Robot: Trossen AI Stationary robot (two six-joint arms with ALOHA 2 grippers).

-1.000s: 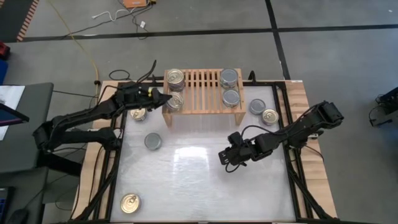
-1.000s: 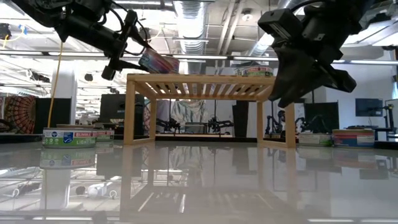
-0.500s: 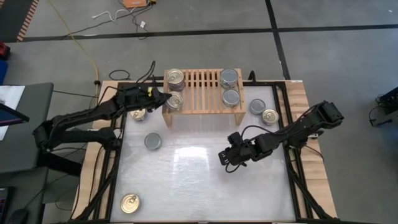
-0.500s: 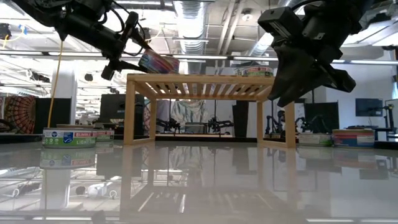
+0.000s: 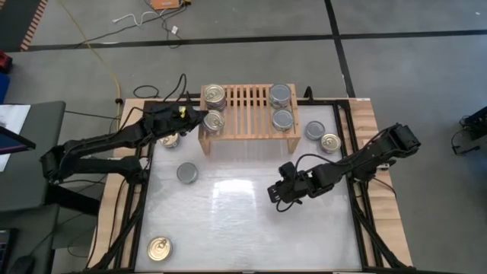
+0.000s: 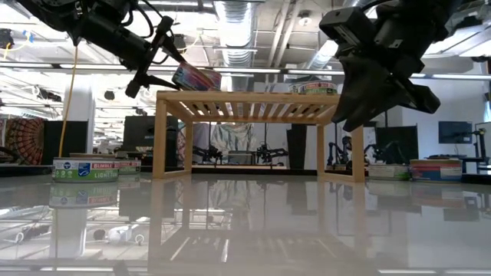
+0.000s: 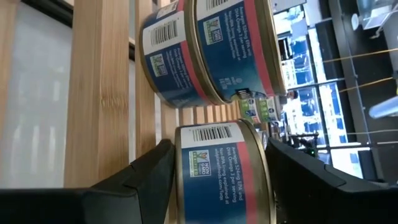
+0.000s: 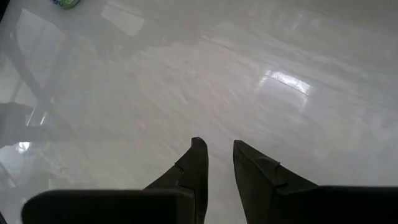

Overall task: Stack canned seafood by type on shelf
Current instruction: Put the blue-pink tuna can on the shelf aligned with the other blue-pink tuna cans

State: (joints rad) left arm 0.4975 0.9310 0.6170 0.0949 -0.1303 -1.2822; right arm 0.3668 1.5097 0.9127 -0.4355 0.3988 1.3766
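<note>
The light-wood shelf stands at the table's far side. At its far left sits a stack of two gold-topped cans, also seen in the left wrist view. Two silver-topped cans sit at its right end. My left gripper is shut on another gold-topped can over the shelf's near left part. My right gripper hangs over the table's middle right, fingers slightly apart, with nothing between them. My left gripper pinches the can between its two fingers, on its two flat ends. The fingers reach in nearly level from the table's left. The can sits tilted just above the shelf's slatted top; whether it touches the slats I cannot tell.
Loose cans lie on the table: a gold-topped one left of the shelf, a silver one in front of it, a gold one near the front left corner, and a silver and gold one right of the shelf.
My left gripper has turned a little at the wrist and swung slightly toward the table's far edge, carrying the can nearer the gold-topped stack. The can stays tilted in the hold.
</note>
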